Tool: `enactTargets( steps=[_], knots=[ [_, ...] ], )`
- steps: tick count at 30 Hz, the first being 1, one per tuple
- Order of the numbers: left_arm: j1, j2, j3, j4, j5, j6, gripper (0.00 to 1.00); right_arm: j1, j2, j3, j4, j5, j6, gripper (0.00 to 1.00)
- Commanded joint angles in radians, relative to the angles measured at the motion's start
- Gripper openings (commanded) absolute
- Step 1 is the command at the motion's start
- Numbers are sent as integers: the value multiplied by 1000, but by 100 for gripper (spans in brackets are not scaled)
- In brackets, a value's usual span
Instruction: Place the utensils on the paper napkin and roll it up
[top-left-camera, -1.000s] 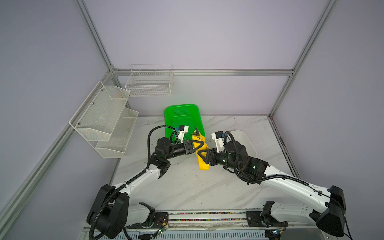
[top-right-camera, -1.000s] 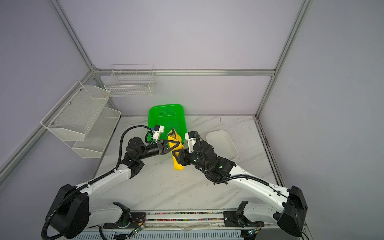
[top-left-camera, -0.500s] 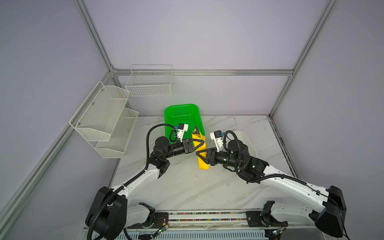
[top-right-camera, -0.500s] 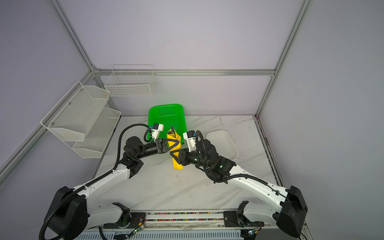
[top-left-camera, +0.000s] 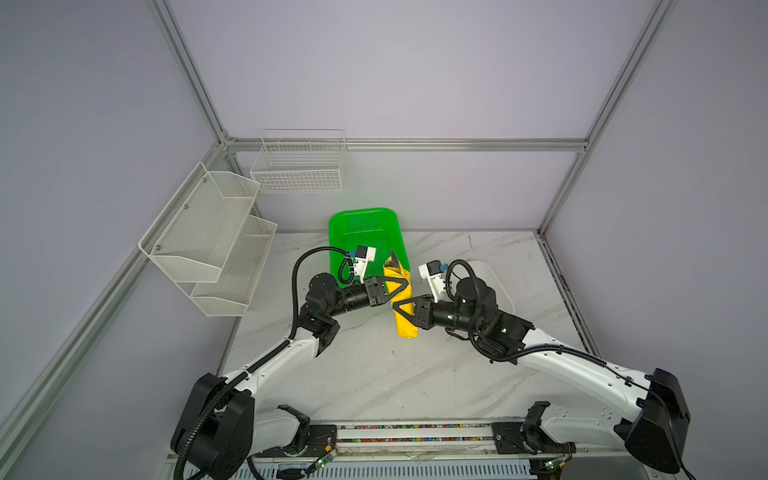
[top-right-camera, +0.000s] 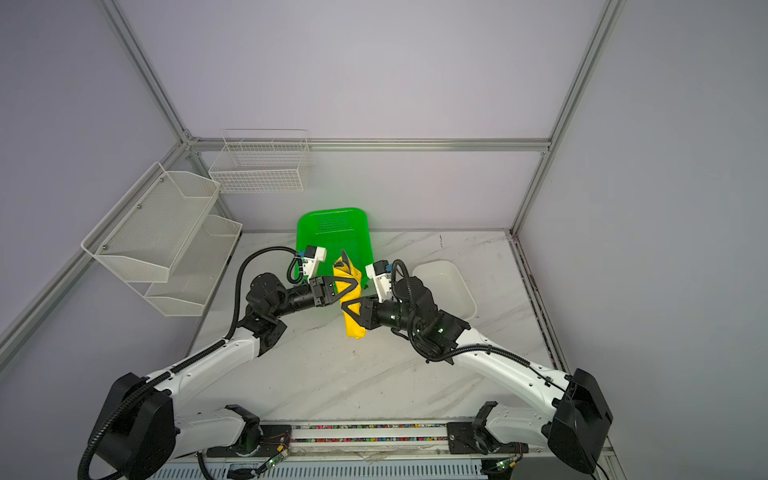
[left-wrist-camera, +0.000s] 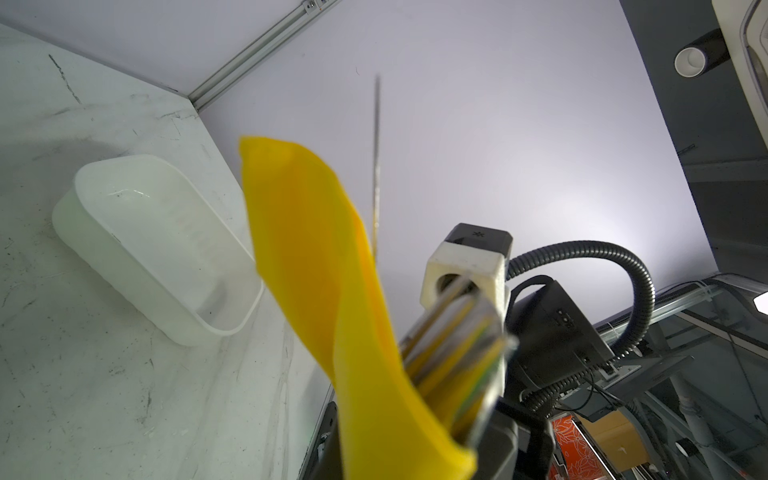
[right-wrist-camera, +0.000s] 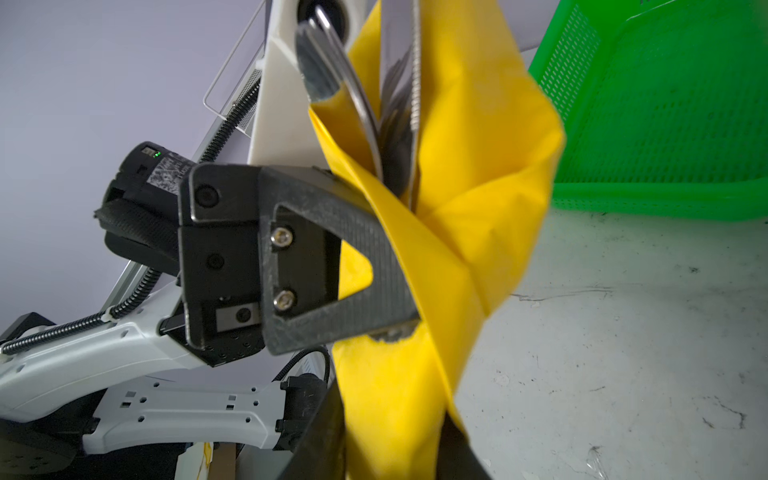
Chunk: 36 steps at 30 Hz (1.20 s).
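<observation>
I am holding the paper napkin (top-left-camera: 404, 326) up off the table (top-left-camera: 374, 374), toward the middle of the far edge and just in front of the green basket (top-left-camera: 361, 232). The white tray (top-left-camera: 500, 286) is sitting apart, toward the right edge.

My left gripper (top-left-camera: 405, 286) is pinching the upper part of the bundle, its jaws pressed together on the yellow paper. My right gripper (top-left-camera: 398, 308) is sitting just below it, with one jaw on each side of the roll. Both are touching the paper, but I cannot tell whether they are squeezing it.

As I judge it, the task is nearing its end. The utensils (right-wrist-camera: 399, 104) are already inside the napkin, and the sheet is wrapped around them into a long, narrow bundle. What is left looks like tightening the wrap and laying the roll down on the table.

The roll is looking loose rather than neat. It is standing nearly upright, flaring open at the top, with one flap crossing diagonally over the front. Shiny metal is poking out of that open end: I am seeing a serrated knife blade and what look like fork tines, but I cannot pick out the spoon. I cannot tell whether the lower end is touching the table.
</observation>
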Motion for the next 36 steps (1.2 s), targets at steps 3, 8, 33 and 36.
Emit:
enactTargets(
  steps=[3,8,33,36],
  knots=[
    [2,-30,102,41,6,20,15,-16,-16,-28,93,-65,24,22],
    [2,-36,96,-42,-19,78,33,-27,-29,-39,104,-76,29,19],
    [-1,-10,81,-28,125,30,52,-55,-48,-82,207,-113,52,21],
    [-2,-18,73,-53,111,42,44,-56,-55,-90,207,-101,52,21]
  ],
)
